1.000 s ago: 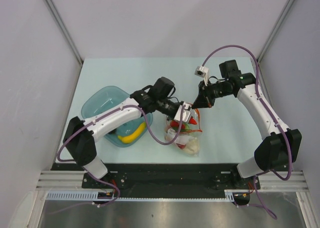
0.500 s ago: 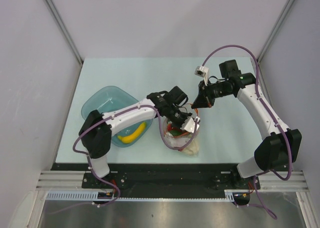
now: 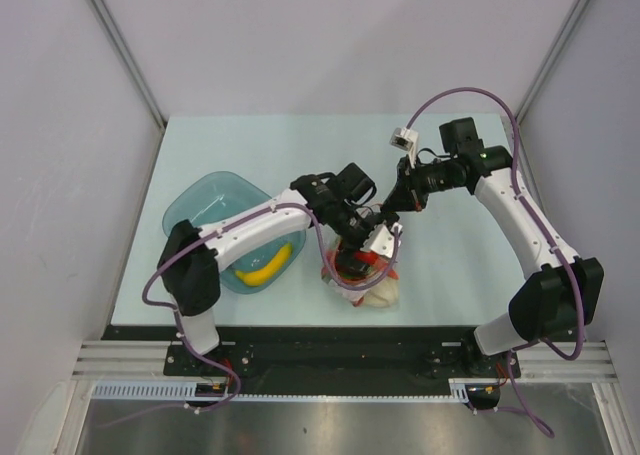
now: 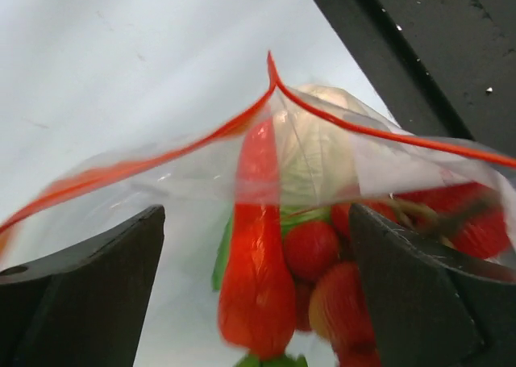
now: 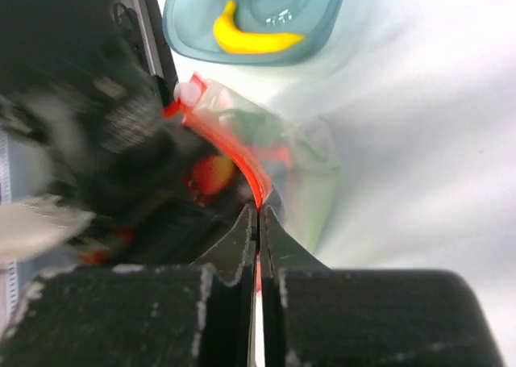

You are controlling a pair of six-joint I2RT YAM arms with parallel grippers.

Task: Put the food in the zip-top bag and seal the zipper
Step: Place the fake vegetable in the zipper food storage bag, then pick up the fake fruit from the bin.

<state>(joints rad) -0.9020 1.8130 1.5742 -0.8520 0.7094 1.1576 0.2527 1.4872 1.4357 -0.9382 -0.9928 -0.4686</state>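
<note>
The zip-top bag stands open at the table's front centre, its red-orange zipper spread wide. Inside lie a red-orange pepper, red berries and a pale cabbage. My left gripper hangs open over the bag's mouth, its fingers on either side of the pepper and holding nothing. My right gripper is shut on the zipper strip at the bag's far edge and holds it up. A yellow banana lies in the teal bowl.
The teal bowl sits left of the bag, with the left arm reaching across its middle. Grey walls close in the table on the left, back and right. A black rail runs along the near edge.
My left gripper carried a piece of food from above the bag down to its mouth, then opened wide; the pepper now lies inside. The right gripper kept its pinch and shifted slightly.
</note>
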